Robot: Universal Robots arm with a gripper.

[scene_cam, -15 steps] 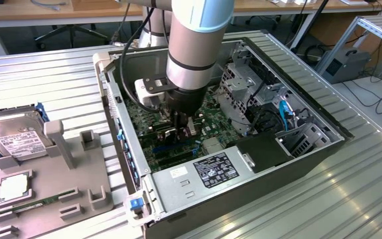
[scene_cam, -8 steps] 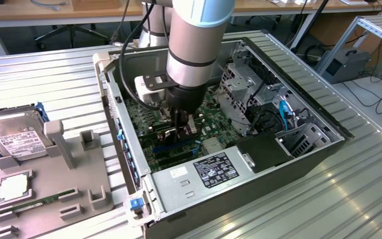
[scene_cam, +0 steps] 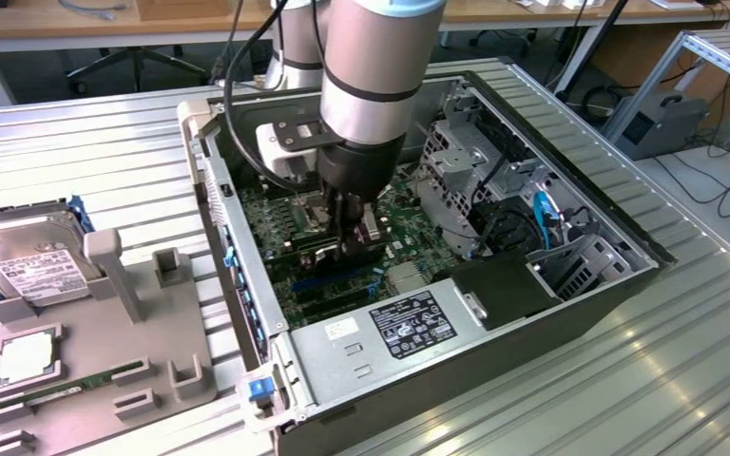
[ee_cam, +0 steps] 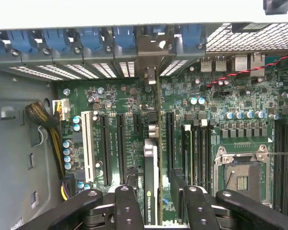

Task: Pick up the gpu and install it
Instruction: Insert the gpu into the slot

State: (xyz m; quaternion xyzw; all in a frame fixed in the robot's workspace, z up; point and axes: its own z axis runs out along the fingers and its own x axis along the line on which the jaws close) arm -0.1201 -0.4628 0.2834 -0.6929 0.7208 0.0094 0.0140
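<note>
Wrist view | gripper (ee_cam: 156,194) fingers (ee_cam: 129,201) open around graphics card (ee_cam: 151,158), edge-down over motherboard (ee_cam: 115,93) slot in the case | seems light, stiff, fragile: best held by flat faces

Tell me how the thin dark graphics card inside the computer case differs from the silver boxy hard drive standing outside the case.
The thin dark gpu with its green edge stands on edge over the green motherboard, at the gripper; the silver white-labelled hard drive stands propped up outside the black case. The gpu is a slim card; the hard drive is a thicker box. Both are rectangular.
</note>
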